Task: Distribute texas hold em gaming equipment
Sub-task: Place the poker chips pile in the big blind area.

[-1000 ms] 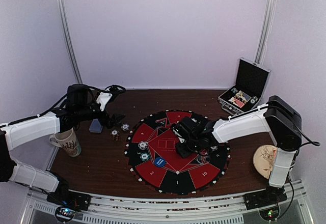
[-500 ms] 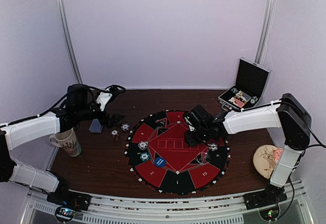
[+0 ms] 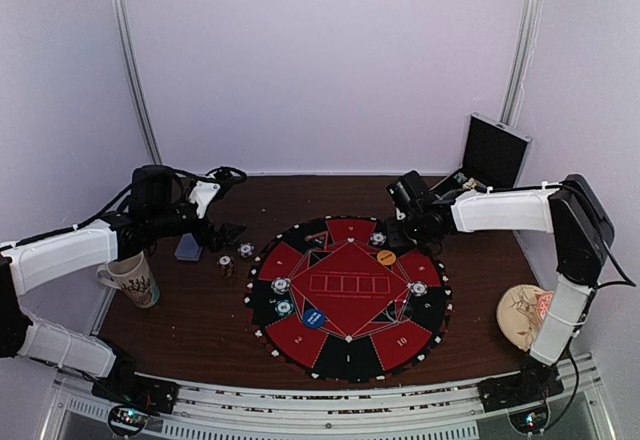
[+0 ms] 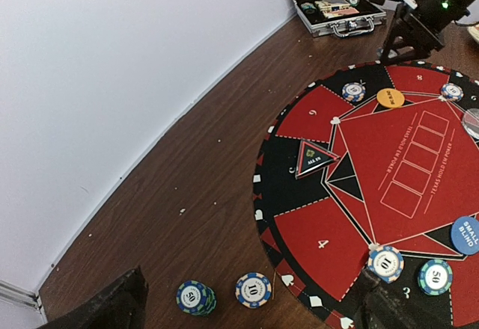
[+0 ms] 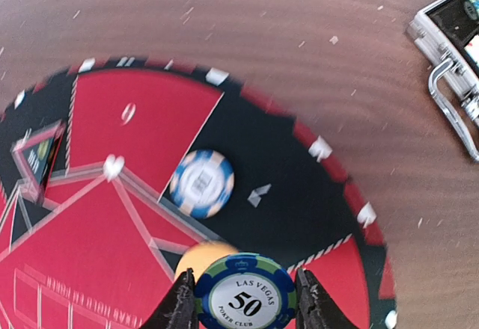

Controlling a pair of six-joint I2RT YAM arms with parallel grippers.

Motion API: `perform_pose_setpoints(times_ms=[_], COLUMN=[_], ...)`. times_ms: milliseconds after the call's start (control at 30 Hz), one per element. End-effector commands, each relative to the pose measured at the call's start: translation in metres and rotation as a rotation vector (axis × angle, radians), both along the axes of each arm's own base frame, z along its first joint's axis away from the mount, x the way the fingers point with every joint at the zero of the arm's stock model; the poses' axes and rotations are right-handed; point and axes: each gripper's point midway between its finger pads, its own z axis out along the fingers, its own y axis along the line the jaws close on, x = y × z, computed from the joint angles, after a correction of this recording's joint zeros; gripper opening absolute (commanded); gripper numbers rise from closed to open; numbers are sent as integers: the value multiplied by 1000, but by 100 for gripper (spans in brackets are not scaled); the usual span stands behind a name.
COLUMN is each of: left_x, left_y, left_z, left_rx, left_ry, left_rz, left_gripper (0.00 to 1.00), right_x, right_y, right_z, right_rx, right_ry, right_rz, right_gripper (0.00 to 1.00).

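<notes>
Right gripper (image 5: 242, 296) clamps 50 chip (image 5: 243, 306); we'd lower it level onto black wedge of mat (image 5: 307, 202), clear of striped chip (image 5: 200, 183). Left gripper (image 4: 258, 314) gapes.

Brown table (image 3: 200, 325) carries round poker mat (image 3: 345, 312), patterned mug (image 3: 130, 280), open case (image 3: 490, 168), card deck (image 3: 188, 248), two loose chips (image 3: 246, 250), pale disc (image 3: 518, 315).

- table (image 5: 359, 60): brown wood grain, matt, flecked with pale specks
- round game mat (image 4: 419, 164): red and black, matt, felt-like
- case (image 5: 453, 75): bright, shiny metal edges and handle
- poker chip (image 5: 245, 297): smooth, plastic-looking, faintly glossy label
- mug (image 3: 130, 280): glazed, ceramic-looking
</notes>
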Motion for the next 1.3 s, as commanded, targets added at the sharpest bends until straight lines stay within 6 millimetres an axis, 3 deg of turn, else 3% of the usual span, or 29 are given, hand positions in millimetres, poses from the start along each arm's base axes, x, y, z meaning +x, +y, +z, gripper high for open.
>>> perform_pose_setpoints(times_ms=[0,300,533,1267], left_x=[2,2,2,3], left_y=[1,1,0,0], left_z=[13,12,11,8], left_rx=[-21,-21,-19,-16], left_ry=[-50,-49,-46,-43], left_rz=[2,1,0,-1], left_gripper=[98,98,98,98], right_x=[28,72,89,100], right_y=[-13,-14,-11,-10], right_z=[-2,-13,-23,-49], right_rx=[-24,-35,-38,-24], right_ry=[-19,-15,-10,27], right_rz=[-75,-112,-120,-99], right_gripper=[20,20,20,23])
